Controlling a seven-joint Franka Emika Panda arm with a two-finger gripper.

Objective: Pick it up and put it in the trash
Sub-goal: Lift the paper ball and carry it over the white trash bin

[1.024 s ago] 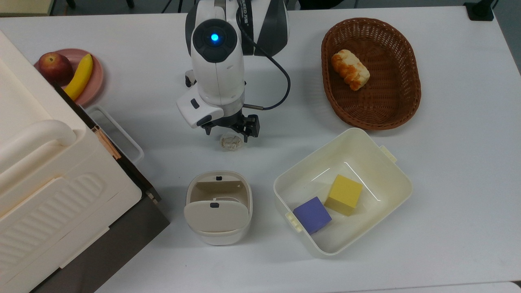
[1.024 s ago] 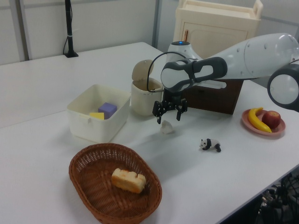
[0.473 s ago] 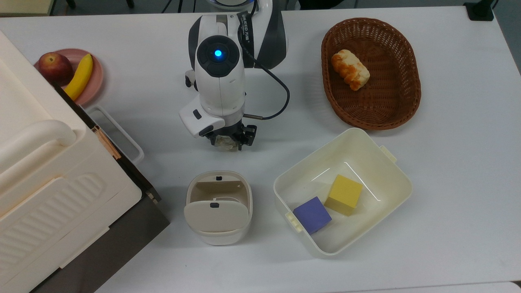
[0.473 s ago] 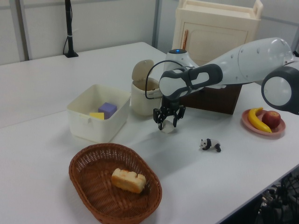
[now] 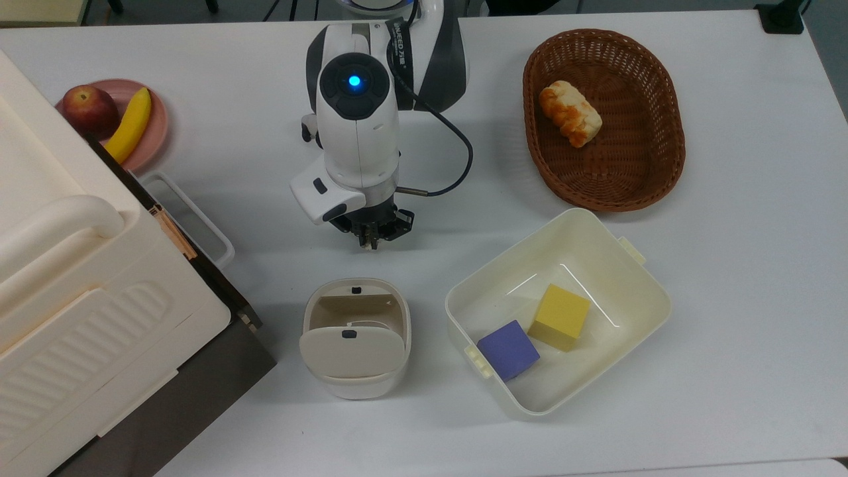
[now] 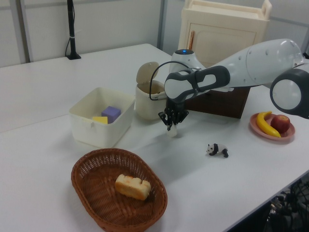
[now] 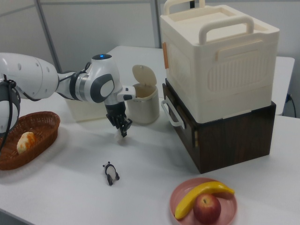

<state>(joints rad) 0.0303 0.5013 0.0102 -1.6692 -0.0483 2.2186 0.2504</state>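
Near the middle of the worktop [image 5: 729,278], just off the bin's open side, the gripper [image 5: 366,240] points straight down with its fingers drawn close together on the paper ball [image 6: 172,131]. In the left view the ball is a pale lump at the fingertips, low over or touching the surface; which of the two I cannot tell. In the top view a sliver of it peeks out between the dark fingers.

The trash bin [image 5: 355,381] stands a short way off toward the worktop's near edge in the top view, its flap lid [image 5: 350,351] tipped up and the mouth open. The tub [image 5: 599,232] with the two cubes sits beside it on the top view's right, and the panda figurine [image 6: 217,150] lies apart on the open surface.

The step in hand looks like the grasp itself, just closing. Next comes a lift clear of the worktop, then a short carry over the bin's mouth, high enough to pass the rim and raised lid, before release. Crumpled paper gives under pressure, so the hold may be loose.
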